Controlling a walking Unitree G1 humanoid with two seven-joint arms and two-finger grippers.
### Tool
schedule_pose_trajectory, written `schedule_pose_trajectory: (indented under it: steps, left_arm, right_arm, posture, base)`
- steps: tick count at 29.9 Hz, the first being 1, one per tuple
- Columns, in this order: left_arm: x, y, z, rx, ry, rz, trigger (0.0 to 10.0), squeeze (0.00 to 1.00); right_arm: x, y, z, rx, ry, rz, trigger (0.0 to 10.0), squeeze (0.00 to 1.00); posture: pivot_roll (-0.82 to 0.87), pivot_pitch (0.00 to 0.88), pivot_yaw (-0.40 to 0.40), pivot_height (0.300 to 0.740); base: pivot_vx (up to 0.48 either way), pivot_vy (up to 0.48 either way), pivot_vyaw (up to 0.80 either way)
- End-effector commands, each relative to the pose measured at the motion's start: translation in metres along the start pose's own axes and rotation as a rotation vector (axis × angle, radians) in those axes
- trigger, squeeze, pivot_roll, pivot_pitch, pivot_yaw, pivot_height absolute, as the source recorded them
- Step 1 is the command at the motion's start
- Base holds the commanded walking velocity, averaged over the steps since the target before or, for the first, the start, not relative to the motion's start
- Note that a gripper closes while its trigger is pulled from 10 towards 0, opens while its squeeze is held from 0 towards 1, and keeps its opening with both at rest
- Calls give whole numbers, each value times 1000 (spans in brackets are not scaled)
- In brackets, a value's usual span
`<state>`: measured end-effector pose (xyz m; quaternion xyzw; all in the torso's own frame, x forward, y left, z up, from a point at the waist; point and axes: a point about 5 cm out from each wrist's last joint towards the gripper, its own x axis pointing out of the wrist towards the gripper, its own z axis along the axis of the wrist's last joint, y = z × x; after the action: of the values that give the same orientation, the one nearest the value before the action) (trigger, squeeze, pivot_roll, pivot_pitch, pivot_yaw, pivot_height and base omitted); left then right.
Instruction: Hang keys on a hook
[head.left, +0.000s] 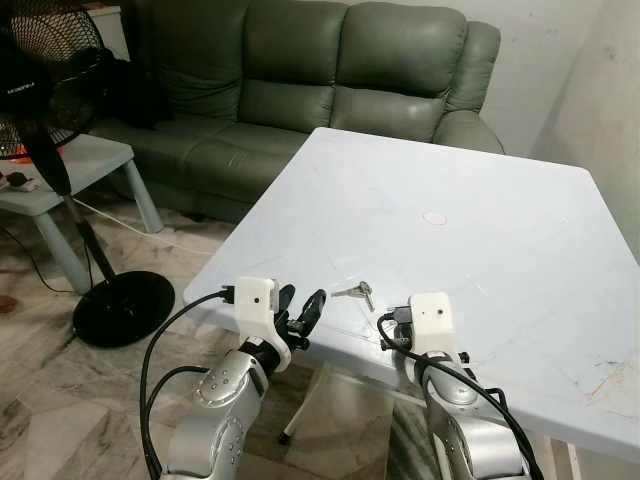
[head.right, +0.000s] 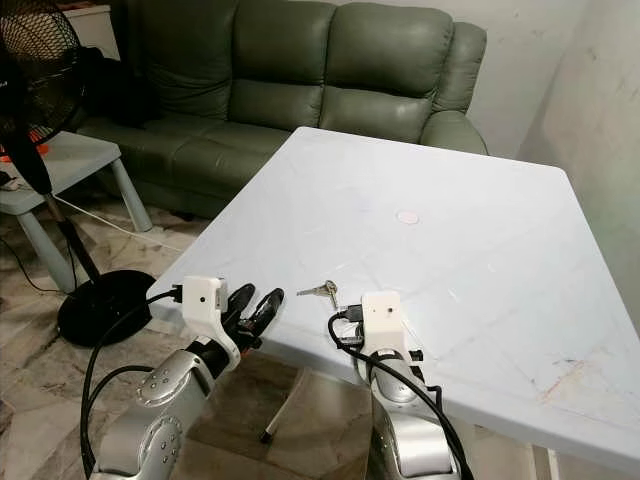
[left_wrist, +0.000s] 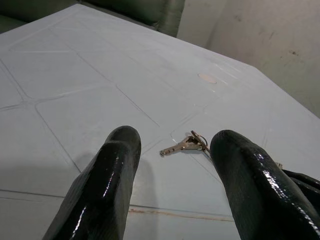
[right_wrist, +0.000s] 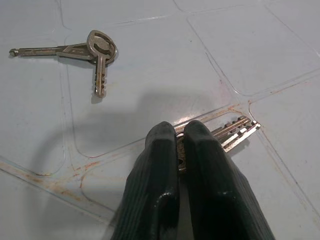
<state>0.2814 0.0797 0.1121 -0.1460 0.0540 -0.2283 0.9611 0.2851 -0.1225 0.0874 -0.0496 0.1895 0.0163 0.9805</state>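
We see two sets of small silver metal keys. One pair on a ring (right_wrist: 92, 52) lies flat on the pale blue-white plastic bench (head.left: 480, 230), close to its near edge and just beyond the two end effectors; its two blades splay apart at about a right angle. The second set of silver keys (right_wrist: 235, 132) is pinched in our right end effector (right_wrist: 180, 137), whose two black fingers are pressed together around it, the key blades sticking out to one side and lying low over the bench surface near rust-coloured stains in the moulded grooves. The right end effector sits at the near edge of the bench, with the ringed pair just beside it, toward the left arm.

Our left end effector (head.left: 302, 308) hovers at the near edge of the bench, near its near-left corner, its two black fingers (left_wrist: 107, 185) spread wide apart with nothing between them; in the left wrist view the ringed pair lies on the bench beyond the gap.

Farther out, a small round pale mark (head.left: 435, 217) sits near the middle of the bench. Beyond the far edge stands a dark green leather sofa (head.left: 300, 80). Off the left edge are a black pedestal fan (head.left: 60, 110) on a marbled tile floor (head.left: 60, 400) and a low grey side table (head.left: 80, 165).
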Motion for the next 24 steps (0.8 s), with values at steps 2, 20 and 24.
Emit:
schedule_pose_trajectory:
  steps: [2,20,24]
  left_arm:
    - [1,-9,0,-39,-12,-7,10000,0]
    - [2,-10,0,-52,-12,-5,10000,0]
    - [2,-10,0,-54,-12,-4,10000,0]
  right_arm:
    - [1,0,-9,-1,48,-6,10000,0]
    - [0,-5,2,25,-47,-51,0,0]
    - [-1,-9,12,108,-129,-36,0,0]
  posture:
    - [-9,19,-38,740]
    - [-8,21,-37,740]
    - [-8,23,-37,740]
  base:
    - [0,0,0]
    - [0,0,0]
    - [0,0,0]
